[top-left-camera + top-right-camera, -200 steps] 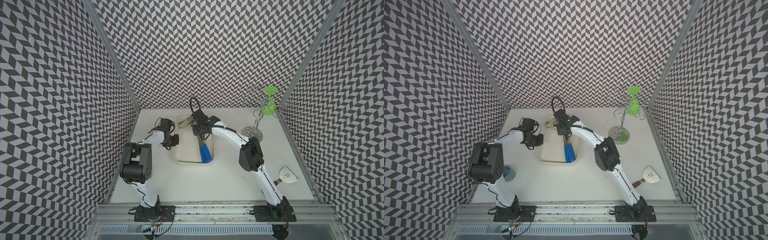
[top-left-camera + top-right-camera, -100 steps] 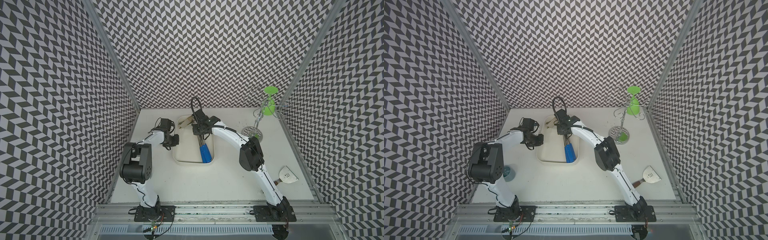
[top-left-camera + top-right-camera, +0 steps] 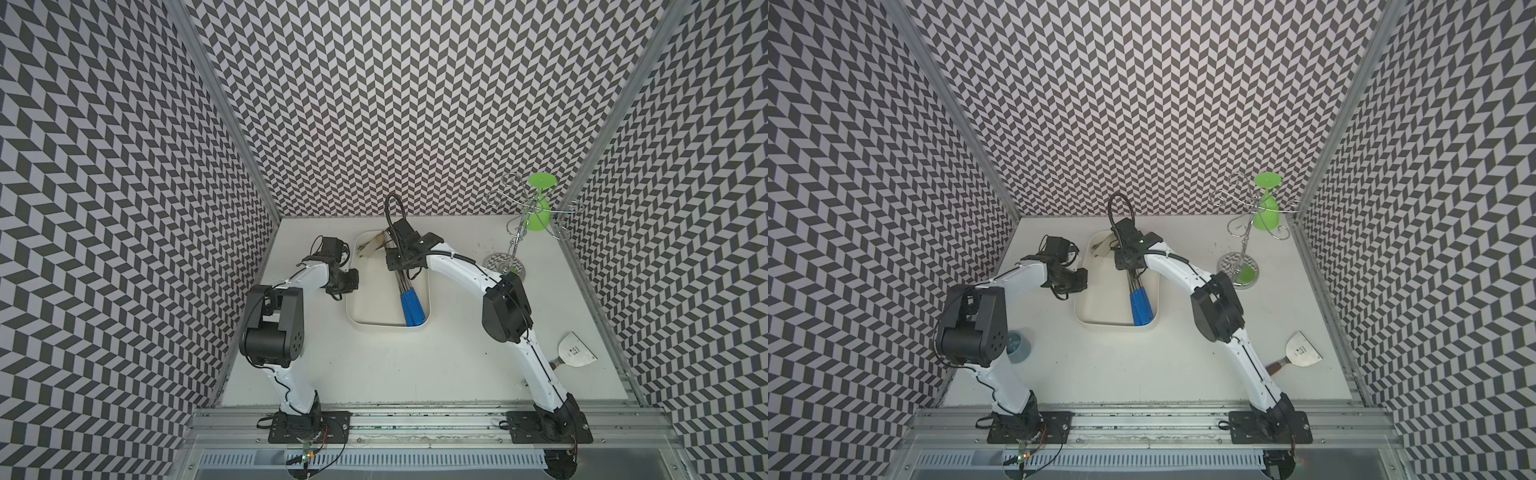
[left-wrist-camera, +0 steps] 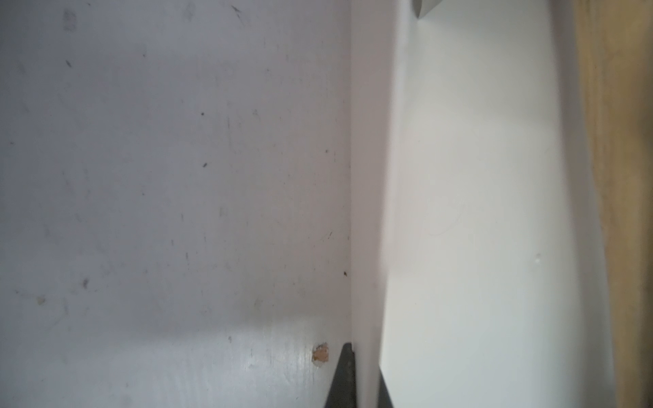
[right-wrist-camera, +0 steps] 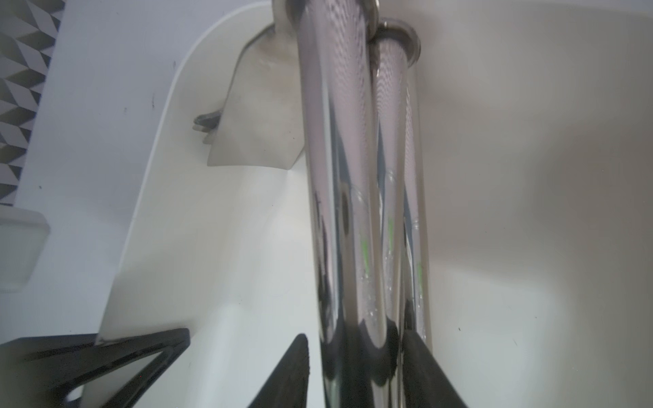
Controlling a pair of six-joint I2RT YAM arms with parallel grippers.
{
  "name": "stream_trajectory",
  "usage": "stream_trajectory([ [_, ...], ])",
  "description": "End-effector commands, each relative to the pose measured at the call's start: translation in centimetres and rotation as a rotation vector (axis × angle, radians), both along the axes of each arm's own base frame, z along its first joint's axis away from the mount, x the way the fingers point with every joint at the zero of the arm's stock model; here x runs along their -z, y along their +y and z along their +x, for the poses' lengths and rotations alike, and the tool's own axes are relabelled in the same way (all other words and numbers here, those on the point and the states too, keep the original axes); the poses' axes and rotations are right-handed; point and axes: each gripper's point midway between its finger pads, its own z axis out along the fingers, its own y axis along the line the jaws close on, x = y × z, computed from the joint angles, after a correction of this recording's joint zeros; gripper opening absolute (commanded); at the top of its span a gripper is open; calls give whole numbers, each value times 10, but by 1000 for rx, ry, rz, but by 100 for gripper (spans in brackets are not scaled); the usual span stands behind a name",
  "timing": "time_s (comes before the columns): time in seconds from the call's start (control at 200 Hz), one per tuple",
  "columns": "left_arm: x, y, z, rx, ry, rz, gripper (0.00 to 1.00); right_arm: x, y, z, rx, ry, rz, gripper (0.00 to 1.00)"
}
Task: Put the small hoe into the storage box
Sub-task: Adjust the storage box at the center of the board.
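Note:
The storage box (image 3: 382, 332) (image 3: 1108, 324) is a cream-white tub in the middle of the table. Two hoes lie side by side along its right side, blue handles (image 3: 411, 307) (image 3: 1140, 307) toward me. I cannot tell which is the small hoe. My right gripper (image 3: 401, 271) (image 5: 355, 335) stands open over their chrome shafts (image 5: 335, 176). Both shafts pass between its fingers, with a gap on one side. A metal blade (image 5: 258, 116) lies at the box's far end. My left gripper (image 3: 352, 279) (image 4: 365, 381) is shut on the box's thin left wall (image 4: 367, 212).
A chrome rack with an upside-down green glass (image 3: 540, 208) stands at the back right. A metal scraper (image 3: 575, 353) lies near the right edge. A blue-grey cup (image 3: 1017, 345) sits beside the left arm. Patterned walls close in three sides.
My right gripper's jaws have spread apart off the chrome shafts. The hoes stay lying in the box. The left gripper keeps its hold on the box wall.

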Motion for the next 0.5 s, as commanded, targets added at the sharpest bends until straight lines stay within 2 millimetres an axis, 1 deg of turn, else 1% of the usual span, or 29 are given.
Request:
stream_trajectory([
  [0.0,-6,-27,-13,71,30,-97,0,-67,-6,4,5,-106,72,46],
  [0.115,-9,-27,-12,71,24,-96,0,-87,-20,10,49,-131,95,46],
  [0.18,-9,-27,-12,70,22,-96,0,-92,-28,18,72,-142,110,46],
  [0.23,-10,-27,-11,68,21,-97,0,-94,-29,24,62,-149,130,46],
  [0.295,-9,-27,-11,69,21,-96,0,-92,-23,29,48,-157,147,46],
  [0.335,-10,-27,-11,69,20,-97,0,-87,-18,31,37,-152,152,46],
  [0.426,-10,-27,-11,70,19,-96,0,-72,-4,30,3,-127,154,47],
  [0.496,-10,-27,-12,69,19,-97,0,-64,6,27,-23,-131,143,47],
])
